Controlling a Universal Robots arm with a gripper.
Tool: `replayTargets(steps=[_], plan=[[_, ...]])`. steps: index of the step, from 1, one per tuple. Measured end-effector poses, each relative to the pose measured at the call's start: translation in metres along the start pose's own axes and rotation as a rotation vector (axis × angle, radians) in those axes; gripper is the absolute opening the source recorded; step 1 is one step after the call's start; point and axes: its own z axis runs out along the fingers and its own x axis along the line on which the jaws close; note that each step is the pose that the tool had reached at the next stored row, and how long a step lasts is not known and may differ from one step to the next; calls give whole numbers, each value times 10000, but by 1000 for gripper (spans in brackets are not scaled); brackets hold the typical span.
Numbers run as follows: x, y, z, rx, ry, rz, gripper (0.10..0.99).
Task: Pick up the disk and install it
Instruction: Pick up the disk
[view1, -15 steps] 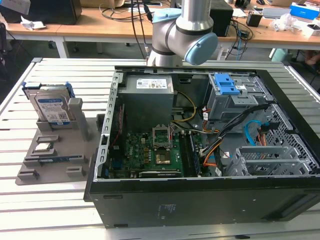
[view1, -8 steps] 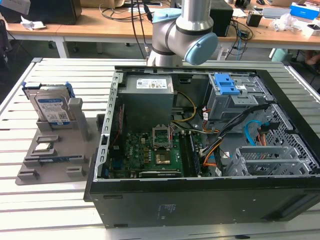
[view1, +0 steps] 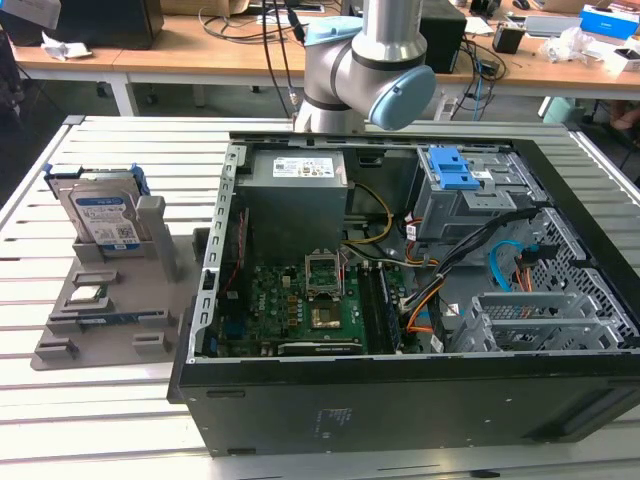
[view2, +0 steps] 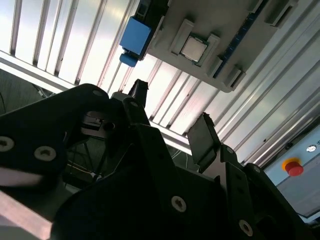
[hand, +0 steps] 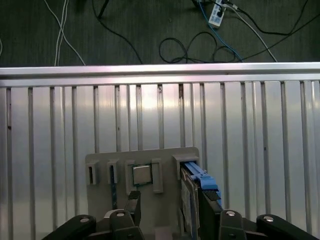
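Observation:
The disk (view1: 100, 215), a silver drive with a white-and-blue label in a blue bracket, stands on edge in a grey holder (view1: 110, 320) on the slatted table, at the exterior view's left. In the first wrist view the disk (hand: 194, 187) appears edge-on far below, close to one black fingertip (hand: 210, 196). My gripper (hand: 171, 200) hangs high above the holder, open, with nothing between its fingers. In the second wrist view the gripper (view2: 170, 115) is also open, and the disk's blue bracket (view2: 134, 37) lies beyond it.
An open computer case (view1: 400, 400) fills the exterior view's right, with a blue-latched drive cage (view1: 450, 170) at its back. The holder also carries a square silver chip (hand: 141, 175) and a thin blue-edged stick (view1: 110, 320). The arm (view1: 360, 70) rises behind the case.

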Motion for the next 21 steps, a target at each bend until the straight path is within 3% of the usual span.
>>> replayTargets(steps=[11, 21], plan=[[-181, -79, 2, -1, 2, -1, 600], [-283, -152, 5, -1, 1, -1, 600]])
